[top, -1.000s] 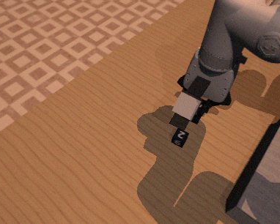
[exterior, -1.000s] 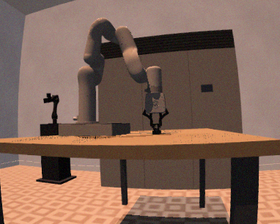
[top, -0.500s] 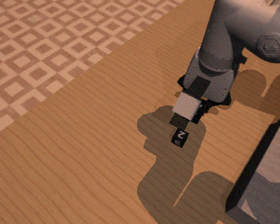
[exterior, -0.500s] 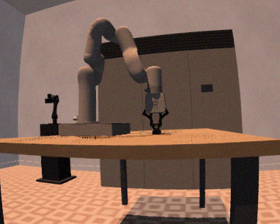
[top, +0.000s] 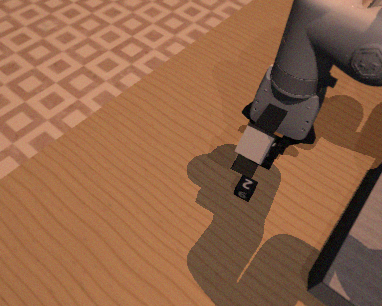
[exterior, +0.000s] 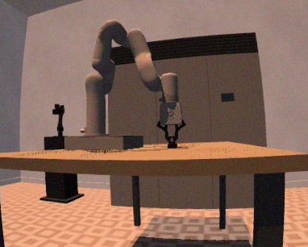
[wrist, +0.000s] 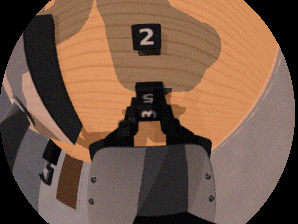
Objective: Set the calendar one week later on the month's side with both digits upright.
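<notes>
Gently now: with the pincer (top: pixel 270 158) (exterior: pixel 172 144) (wrist: pixel 148 104) clamped on the 5-and-3 cube (wrist: pixel 149 101), best lift straight before turning, well clear of the 2 cube (top: pixel 246 188) (wrist: pixel 146 38)

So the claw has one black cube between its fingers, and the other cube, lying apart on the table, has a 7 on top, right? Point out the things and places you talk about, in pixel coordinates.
Not quite: the wrist view shows a 2 on top of the other cube (top: pixel 245 189) (wrist: pixel 138 44). The claw (top: pixel 253 162) (exterior: pixel 172 144) (wrist: pixel 148 104) does have one black cube (top: pixel 244 165) (wrist: pixel 149 88) between its fingers.
</notes>
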